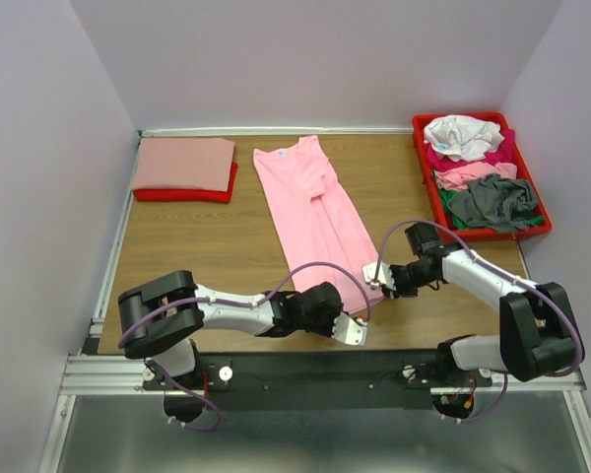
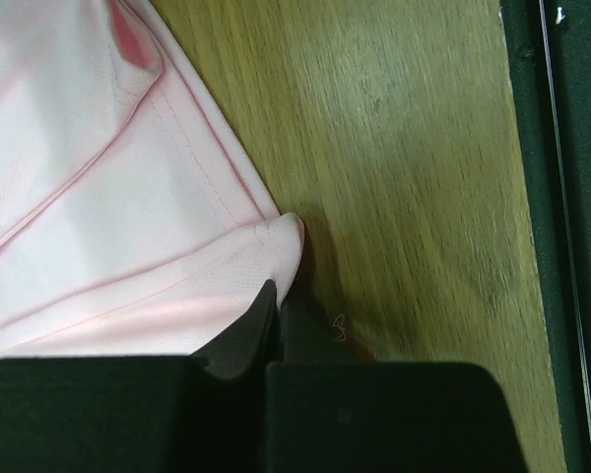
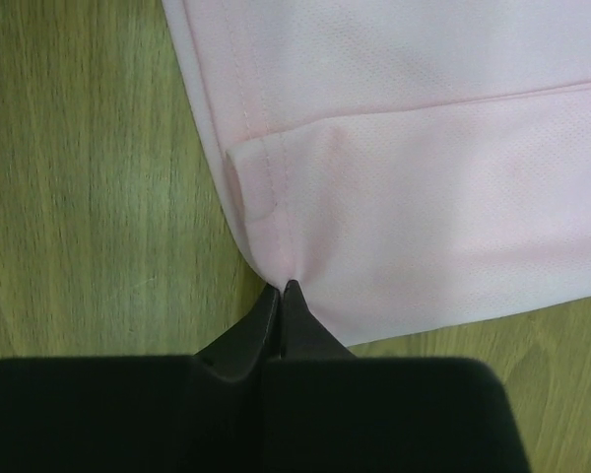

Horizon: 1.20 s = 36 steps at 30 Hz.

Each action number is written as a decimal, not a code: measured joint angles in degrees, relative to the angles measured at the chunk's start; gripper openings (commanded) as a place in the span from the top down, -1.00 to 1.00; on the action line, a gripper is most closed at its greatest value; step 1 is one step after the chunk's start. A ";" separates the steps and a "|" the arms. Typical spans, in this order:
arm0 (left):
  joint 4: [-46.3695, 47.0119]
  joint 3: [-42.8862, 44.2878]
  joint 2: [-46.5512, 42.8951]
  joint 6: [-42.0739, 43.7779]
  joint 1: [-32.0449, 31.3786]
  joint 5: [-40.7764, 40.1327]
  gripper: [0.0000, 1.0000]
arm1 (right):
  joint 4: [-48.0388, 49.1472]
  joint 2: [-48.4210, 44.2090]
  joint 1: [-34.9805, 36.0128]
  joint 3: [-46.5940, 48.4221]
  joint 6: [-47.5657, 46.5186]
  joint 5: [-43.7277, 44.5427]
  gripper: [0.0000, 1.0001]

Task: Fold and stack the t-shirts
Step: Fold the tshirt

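**Both pincers clamped on the hem of the light pink t-shirt**

At the far left corner of the counter you have 2 folded shirts stacked: a salmon t-shirt lying on top of a red t-shirt. Both sit well apart from the arms.

Your left pincer is low over the counter near the front edge. Its fingers are pressed together on 1 corner of the shirt's hem. In the left wrist view that corner bunches up right at the tips, with the rest of the cloth spreading away up and to the left and bare wood to the right.

The light pink t-shirt lies long and narrow down the middle of the counter. Its collar, with a small blue label, is at the far end, and its hem is toward the arm bases.

Your right pincer is also shut, nipping the other end of that hem. In the right wrist view the cloth puckers toward the tips and fans out above and to the right of them.

At the far right stands the red tray, apart from both pincers. It holds a loose heap: a white t-shirt, a magenta t-shirt and a grey t-shirt.
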 measured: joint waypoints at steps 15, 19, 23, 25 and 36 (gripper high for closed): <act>-5.38 -2.49 -14.64 2.51 9.05 6.97 1.00 | -2.99 -4.68 0.00 6.38 9.07 -6.08 0.99; -5.44 -1.16 -16.44 4.02 15.56 8.41 1.00 | -3.61 -0.87 0.00 14.12 12.83 -7.72 0.99; -5.75 2.29 -14.38 6.43 21.88 10.43 1.00 | -3.19 7.34 0.00 24.44 18.05 -7.69 0.99; -5.70 5.20 -12.07 7.87 25.90 11.58 1.00 | -2.03 12.17 0.00 29.55 20.74 -7.30 0.99; -4.55 16.28 2.60 12.15 40.65 17.42 1.00 | 1.99 39.76 0.02 55.21 33.31 -1.88 0.99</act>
